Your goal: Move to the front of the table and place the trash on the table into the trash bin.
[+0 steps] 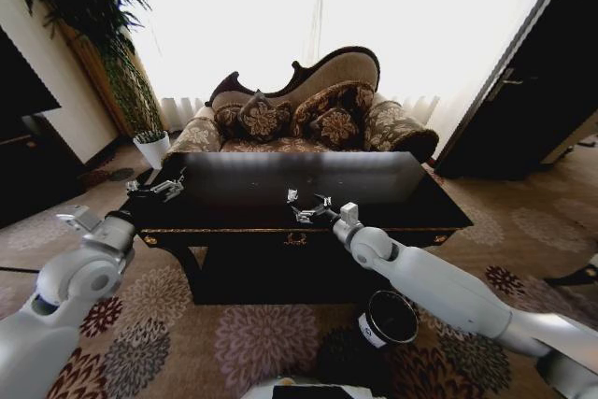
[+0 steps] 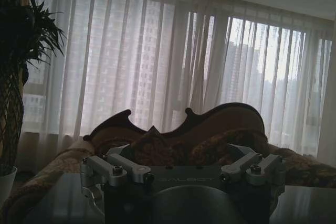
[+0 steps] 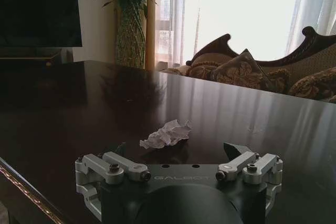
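Spanning the middle of the head view, a long glossy black wooden table [image 1: 374, 195] with carved legs and a gold ornament at mid-apron is seen, its polished top mirroring the bright curtained window behind. A floral-patterned carpet [image 1: 187, 334] covers the floor. Behind the table a carved, dark-framed sofa [image 1: 308, 105] with brocade cushions is set against sheer white curtains, and a tall leafy plant in a white pot [image 1: 152, 147] is placed at the far left corner.

A small black cylindrical trash bin [image 1: 388, 319] with a white label on its side is found on the carpet in front of the table, beneath the right arm.

The crumpled white paper wad [image 3: 166, 134], soft-edged and creased, is seen lying on the table top near its front edge, about midway along. The right gripper [image 1: 306, 206] is held low over the table at the wad, its 2 grey metal fingers [image 3: 237, 149] spread wide; in the right wrist view the wad lies just ahead of the open fingertips, between their lines and untouched.

The left gripper [image 1: 157, 188] is held over the left end of the table; in the head view its fingers appear parted and nothing is held. In the left wrist view its grey body [image 2: 184, 174] is pointed toward the sofa and curtains.
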Controlling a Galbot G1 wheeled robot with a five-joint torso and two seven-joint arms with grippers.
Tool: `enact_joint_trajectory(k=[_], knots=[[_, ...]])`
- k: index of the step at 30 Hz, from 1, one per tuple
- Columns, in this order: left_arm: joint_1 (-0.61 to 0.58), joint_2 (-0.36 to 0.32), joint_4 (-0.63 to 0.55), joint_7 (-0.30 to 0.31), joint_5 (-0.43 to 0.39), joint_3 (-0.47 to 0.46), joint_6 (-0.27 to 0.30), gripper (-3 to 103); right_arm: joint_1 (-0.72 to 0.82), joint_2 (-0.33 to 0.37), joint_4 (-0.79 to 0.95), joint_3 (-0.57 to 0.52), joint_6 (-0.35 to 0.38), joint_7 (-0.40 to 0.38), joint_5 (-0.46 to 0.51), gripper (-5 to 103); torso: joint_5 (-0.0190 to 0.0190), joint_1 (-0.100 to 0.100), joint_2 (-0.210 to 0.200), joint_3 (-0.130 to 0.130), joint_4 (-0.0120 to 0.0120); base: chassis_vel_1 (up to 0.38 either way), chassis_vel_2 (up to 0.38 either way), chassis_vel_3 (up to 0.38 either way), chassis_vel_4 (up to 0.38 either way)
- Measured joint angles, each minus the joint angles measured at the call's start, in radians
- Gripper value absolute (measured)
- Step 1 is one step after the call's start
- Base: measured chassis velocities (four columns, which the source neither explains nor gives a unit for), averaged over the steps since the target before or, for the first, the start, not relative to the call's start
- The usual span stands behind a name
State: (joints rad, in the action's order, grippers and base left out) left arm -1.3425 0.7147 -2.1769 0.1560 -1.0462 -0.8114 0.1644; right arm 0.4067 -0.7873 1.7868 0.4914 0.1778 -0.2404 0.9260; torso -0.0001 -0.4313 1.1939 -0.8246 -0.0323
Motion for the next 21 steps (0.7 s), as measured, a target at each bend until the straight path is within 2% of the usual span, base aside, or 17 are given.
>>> enact_joint_trajectory(k=[21], knots=[[0.000,0.000,0.000,0.000,0.000,0.000,0.000,100,-0.044,-0.036,-0.062,0.042,-0.003,-0.002,-0.002,100,0.0000,0.000,0.000,0.000,-0.0001,0.000,0.000,0.000,0.000]])
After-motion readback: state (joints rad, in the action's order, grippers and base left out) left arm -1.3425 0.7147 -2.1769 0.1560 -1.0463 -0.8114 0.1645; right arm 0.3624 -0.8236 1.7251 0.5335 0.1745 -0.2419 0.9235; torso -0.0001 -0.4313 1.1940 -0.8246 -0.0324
